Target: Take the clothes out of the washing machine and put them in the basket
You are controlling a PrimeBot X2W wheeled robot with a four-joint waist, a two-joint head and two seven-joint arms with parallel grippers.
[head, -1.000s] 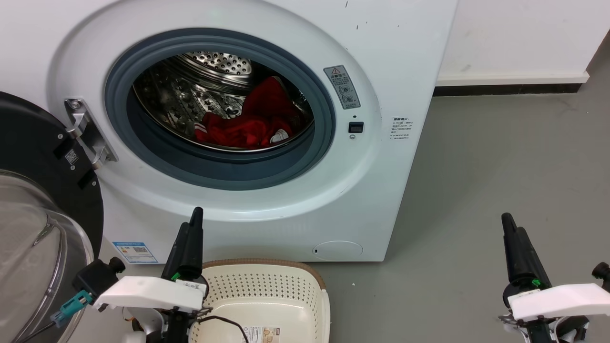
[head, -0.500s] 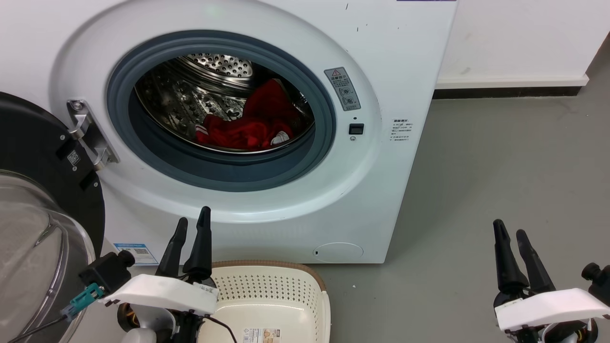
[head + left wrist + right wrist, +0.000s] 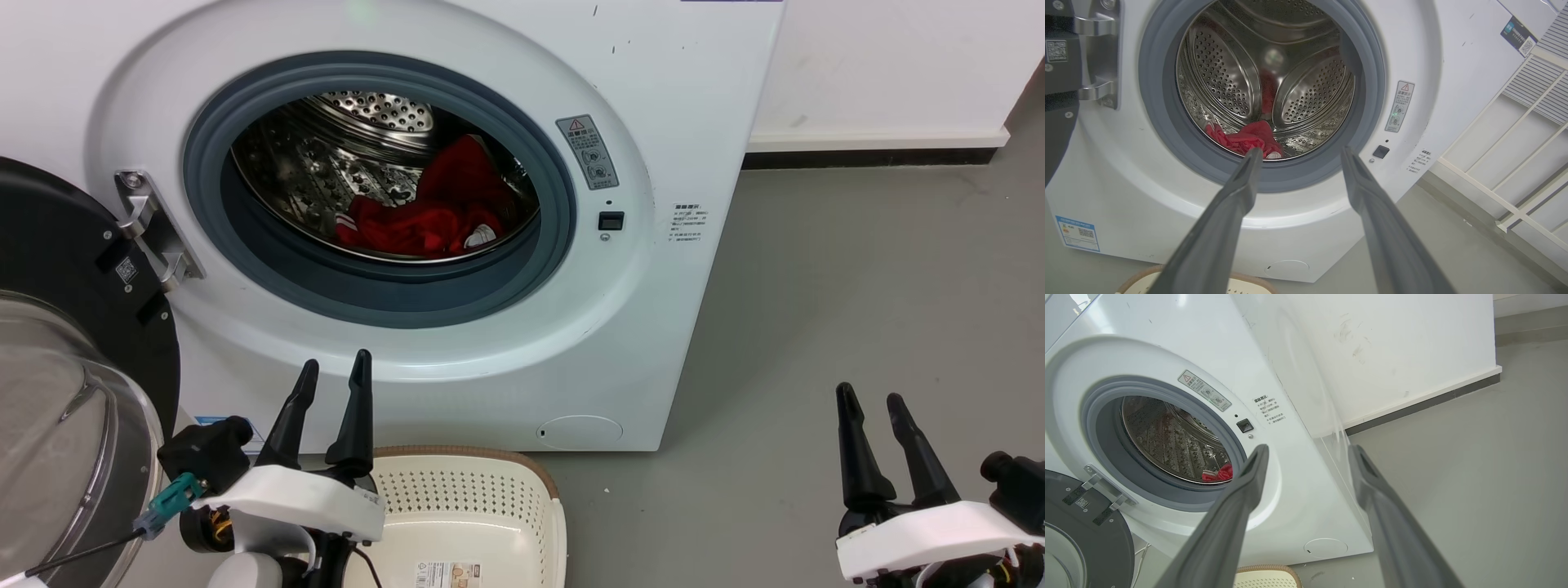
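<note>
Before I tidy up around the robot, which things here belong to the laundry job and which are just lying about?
Job: clothes, washing machine, basket, left claw, right claw.
Not the job: warning sticker, blue label, skirting board.

left pincer (image 3: 335, 361): two long dark tapered fingers | left white shell (image 3: 302, 500) | left black block (image 3: 204, 447) | teal connector (image 3: 167, 500) | thin black cable (image 3: 82, 552) | right pincer (image 3: 867, 394): matching dark fingers | right white shell (image 3: 931, 532) | right black block (image 3: 1014, 483)

Grey floor (image 3: 857, 286) meets a white wall (image 3: 882, 65) (scuffed) above a dark skirting (image 3: 865, 153).
</note>
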